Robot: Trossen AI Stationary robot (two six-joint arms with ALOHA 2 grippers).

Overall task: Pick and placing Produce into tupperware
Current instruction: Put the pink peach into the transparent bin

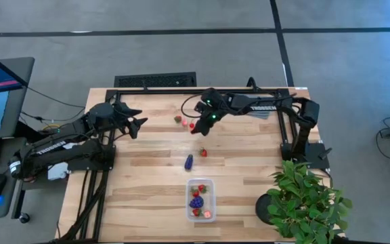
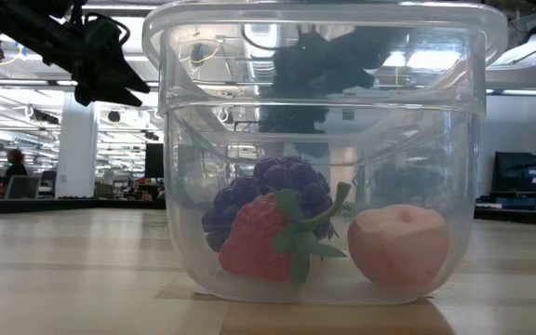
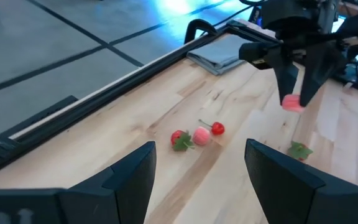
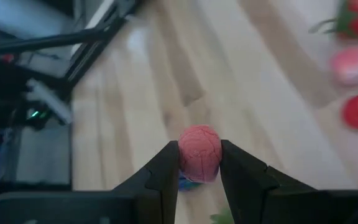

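The tupperware (image 1: 200,199) stands near the table's near edge, clear, holding a purple berry (image 2: 268,191), a strawberry (image 2: 259,237) and a pink piece (image 2: 398,244). Loose produce lies on the wood: an elongated purple piece (image 1: 189,161), a red strawberry (image 1: 204,152), and a small cluster (image 1: 184,122) farther back, seen as a strawberry (image 3: 180,139), a pink piece (image 3: 201,135) and a red piece (image 3: 217,129). My right gripper (image 1: 198,129) hovers beside that cluster, shut on a pink round piece (image 4: 199,143). My left gripper (image 1: 138,125) waits open to the cluster's left. My right gripper pinches the pink round piece (image 4: 199,163) between its two fingers (image 4: 166,168), one on each side of it. The fingers (image 3: 289,78) slant down from the right. The piece (image 3: 293,102) sits at their free ends, lifted clear of the table.
A folded grey cloth (image 3: 219,56) lies by the far edge under the right arm. A green potted plant (image 1: 303,200) stands at the near right corner. A black frame rail (image 1: 202,89) runs along the far edge. Bare wood lies between the tupperware and the left arm.
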